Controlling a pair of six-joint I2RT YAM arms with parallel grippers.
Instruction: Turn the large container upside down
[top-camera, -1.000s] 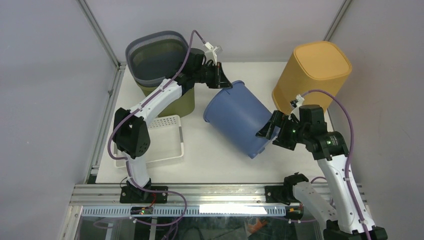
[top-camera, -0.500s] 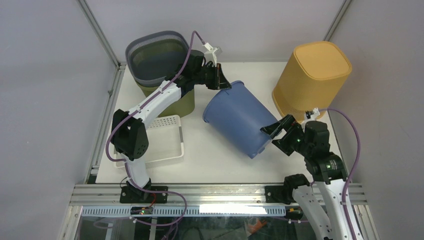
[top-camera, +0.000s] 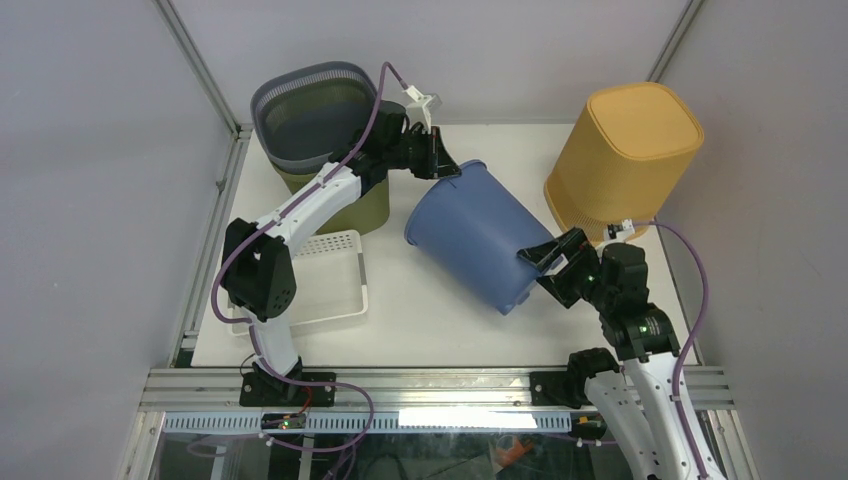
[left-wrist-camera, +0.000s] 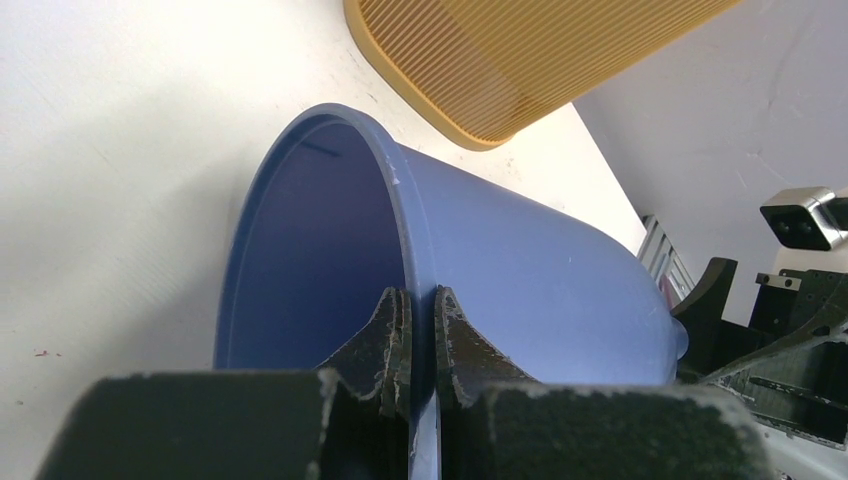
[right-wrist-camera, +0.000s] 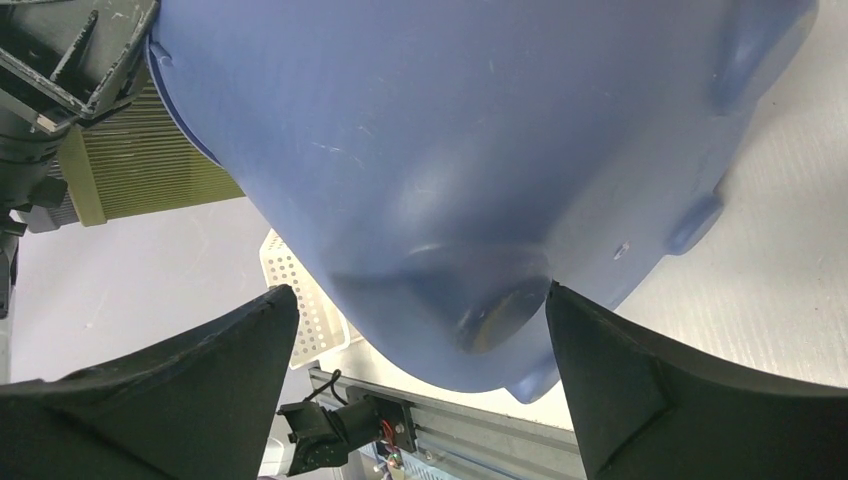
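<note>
The left arm reaches from its base up the left side of the table (top-camera: 440, 325) and bends inward over the far middle, where the left gripper (top-camera: 446, 166) meets the far rim of the large blue container (top-camera: 475, 235). In the left wrist view its two fingers are pinched nearly together on that rim, one inside the wall and one outside, so the left gripper (left-wrist-camera: 420, 300) is clamped on the large blue container (left-wrist-camera: 530, 290). The right arm rises from the near right and leans in low, with the right gripper (top-camera: 550, 262) at the container's base. Its fingers are spread wide, and the right wrist view shows the right gripper (right-wrist-camera: 420, 292) with the rounded bottom of the large blue container (right-wrist-camera: 450, 150) between them; whether they touch it I cannot tell. The container lies tilted at the middle of the table, mouth to the far left, base to the near right, showing only bare blue wall inside. A yellow bin (top-camera: 625, 150) stands base-up at the far right. A grey-rimmed container (top-camera: 310, 105) sits nested in an olive bin (top-camera: 365, 205) at the far left, and a white perforated tray (top-camera: 325, 285) lies just near of it.
</note>
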